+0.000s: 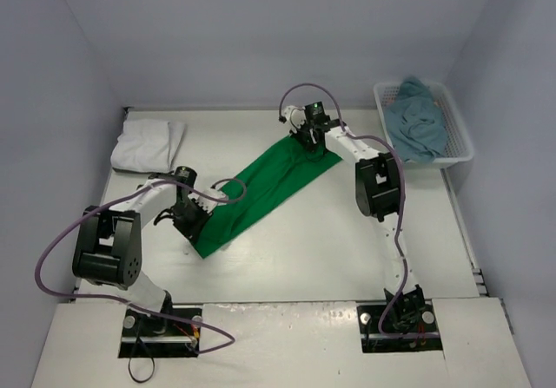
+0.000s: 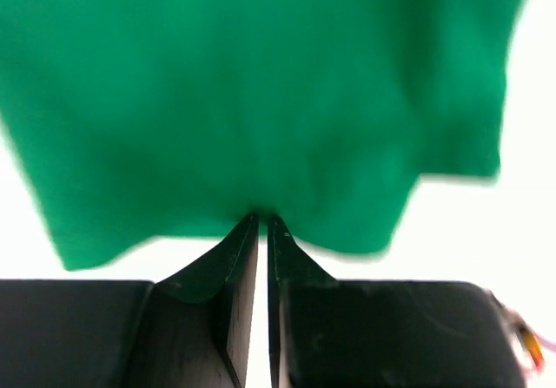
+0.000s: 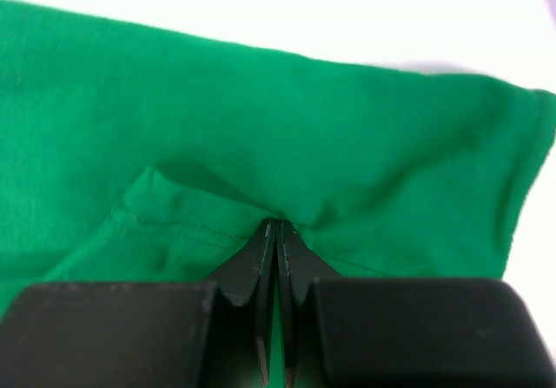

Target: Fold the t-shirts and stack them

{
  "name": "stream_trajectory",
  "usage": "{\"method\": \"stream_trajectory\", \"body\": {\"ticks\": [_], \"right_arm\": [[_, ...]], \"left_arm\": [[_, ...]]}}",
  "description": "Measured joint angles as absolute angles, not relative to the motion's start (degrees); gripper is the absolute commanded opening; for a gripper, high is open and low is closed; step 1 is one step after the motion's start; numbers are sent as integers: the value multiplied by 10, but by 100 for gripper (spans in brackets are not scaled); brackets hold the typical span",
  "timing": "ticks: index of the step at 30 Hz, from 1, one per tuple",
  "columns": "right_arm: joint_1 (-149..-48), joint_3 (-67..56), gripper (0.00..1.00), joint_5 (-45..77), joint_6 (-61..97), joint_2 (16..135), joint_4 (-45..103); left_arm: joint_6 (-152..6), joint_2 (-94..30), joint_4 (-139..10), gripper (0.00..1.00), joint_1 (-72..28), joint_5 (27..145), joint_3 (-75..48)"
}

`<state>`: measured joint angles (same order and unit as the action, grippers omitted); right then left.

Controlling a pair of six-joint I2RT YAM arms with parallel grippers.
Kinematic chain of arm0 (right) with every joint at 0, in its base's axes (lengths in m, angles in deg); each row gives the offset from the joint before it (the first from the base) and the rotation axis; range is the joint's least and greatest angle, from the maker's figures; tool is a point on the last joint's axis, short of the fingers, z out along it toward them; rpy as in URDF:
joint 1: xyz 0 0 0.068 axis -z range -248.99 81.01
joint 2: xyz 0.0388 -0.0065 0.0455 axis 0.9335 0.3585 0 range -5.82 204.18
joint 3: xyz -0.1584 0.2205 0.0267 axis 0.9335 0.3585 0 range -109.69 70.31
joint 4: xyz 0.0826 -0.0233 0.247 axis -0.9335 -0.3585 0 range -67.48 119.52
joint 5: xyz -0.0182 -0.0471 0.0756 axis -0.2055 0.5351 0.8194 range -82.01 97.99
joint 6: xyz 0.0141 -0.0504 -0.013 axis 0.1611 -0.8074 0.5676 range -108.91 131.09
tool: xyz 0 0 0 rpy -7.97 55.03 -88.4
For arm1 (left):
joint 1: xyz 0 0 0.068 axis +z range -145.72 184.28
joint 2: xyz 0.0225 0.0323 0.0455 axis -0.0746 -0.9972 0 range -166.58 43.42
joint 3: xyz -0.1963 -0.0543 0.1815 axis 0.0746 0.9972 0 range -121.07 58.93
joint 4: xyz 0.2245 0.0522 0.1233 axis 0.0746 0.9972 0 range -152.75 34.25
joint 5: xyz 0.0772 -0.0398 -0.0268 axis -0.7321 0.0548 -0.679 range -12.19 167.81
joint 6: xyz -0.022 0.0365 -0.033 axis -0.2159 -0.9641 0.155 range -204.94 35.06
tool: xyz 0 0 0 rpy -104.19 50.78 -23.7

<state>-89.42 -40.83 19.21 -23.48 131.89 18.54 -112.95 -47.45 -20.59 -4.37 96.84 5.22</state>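
Observation:
A bright green t-shirt [image 1: 265, 188] lies stretched in a diagonal band across the middle of the table. My left gripper [image 1: 189, 217] is shut at its near-left edge; in the left wrist view the fingertips are at the hem of the green cloth [image 2: 261, 101], gripper [image 2: 262, 219]. My right gripper [image 1: 310, 138] is shut on the far-right end; in the right wrist view the green cloth [image 3: 287, 119] bunches at the tips, gripper [image 3: 278, 225]. A folded white t-shirt [image 1: 148, 143] lies at the back left. A dull teal-blue t-shirt [image 1: 415, 121] sits crumpled in the basket.
The white lattice basket [image 1: 458, 132] stands at the back right against the wall. A purple cable [image 1: 228, 192] loops over the green cloth by the left arm. Walls close in the table on three sides.

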Motion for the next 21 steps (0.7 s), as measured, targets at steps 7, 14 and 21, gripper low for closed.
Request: {"method": "stream_trajectory", "body": {"ticks": [7,14,21], "right_arm": [[-904,-518,0,191,-229,1392,194],[-911,-511,1,186,-214,1391,210],[-919,-347,6,162,-187,1275,239]], "left_arm": [[-1145,-464,-116,5,-116,973,68],[-1143,-443,-84,5,-147,973,67],[-1124,-419,-80,5,-147,965,3]]}}
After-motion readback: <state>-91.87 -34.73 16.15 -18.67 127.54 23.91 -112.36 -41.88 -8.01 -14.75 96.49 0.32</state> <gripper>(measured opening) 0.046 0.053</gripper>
